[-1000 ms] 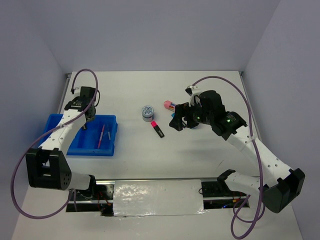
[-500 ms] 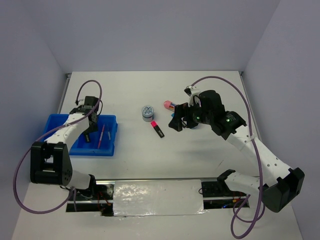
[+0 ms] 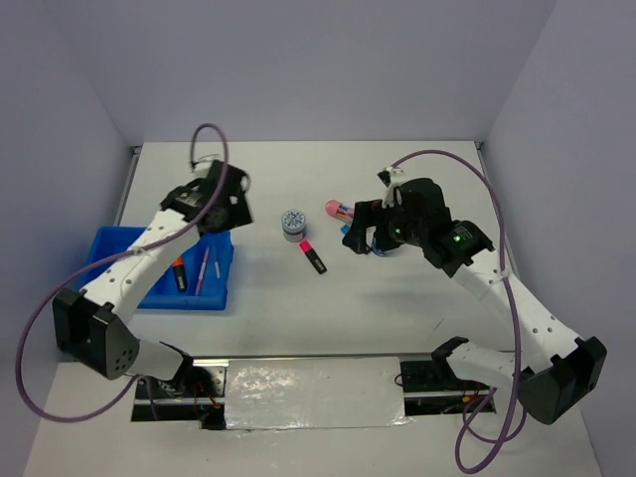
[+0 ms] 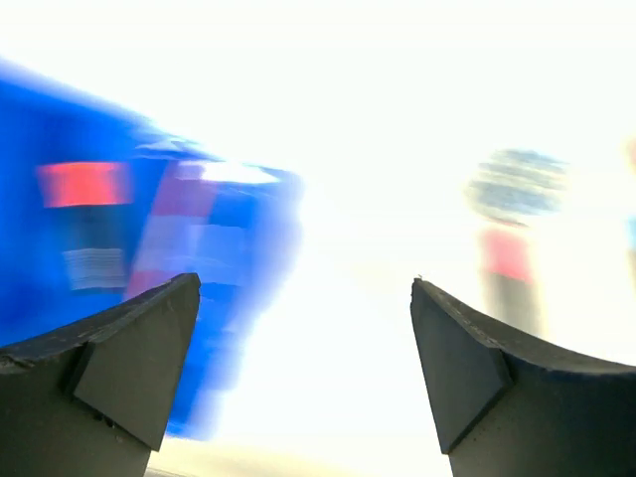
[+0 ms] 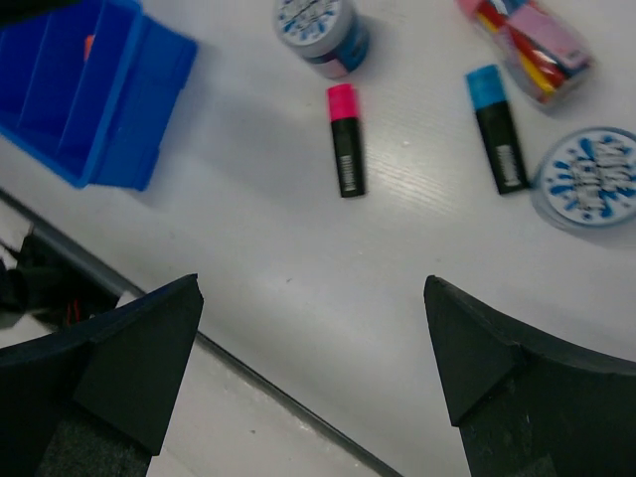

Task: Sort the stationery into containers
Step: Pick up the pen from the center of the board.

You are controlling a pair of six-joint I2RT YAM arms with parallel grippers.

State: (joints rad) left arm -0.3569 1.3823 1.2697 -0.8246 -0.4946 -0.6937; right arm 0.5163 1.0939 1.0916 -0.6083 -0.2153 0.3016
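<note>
The pink-capped highlighter (image 5: pixel 345 139) lies flat on the bench (image 3: pixel 397 318), between the blue tray (image 3: pixel 221 298) and the right hand (image 3: pixel 356 238). A round disc (image 5: pixel 323 22) sits near its cap. An orange-capped highlighter (image 3: pixel 179 273) and a pink pen (image 3: pixel 202 270) lie in the tray. Both hands are spread wide and hold nothing; the left hand (image 4: pixel 303 368) hangs by the tray's far corner. I think the pink one is next: come straight down, a finger on each long side, clear of the disc. Open bench lies on its near side.

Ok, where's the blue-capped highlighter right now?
Right wrist view, upper right: the blue-capped highlighter lies on the table between the pink-capped highlighter and a disc, just below the pink case.
</note>
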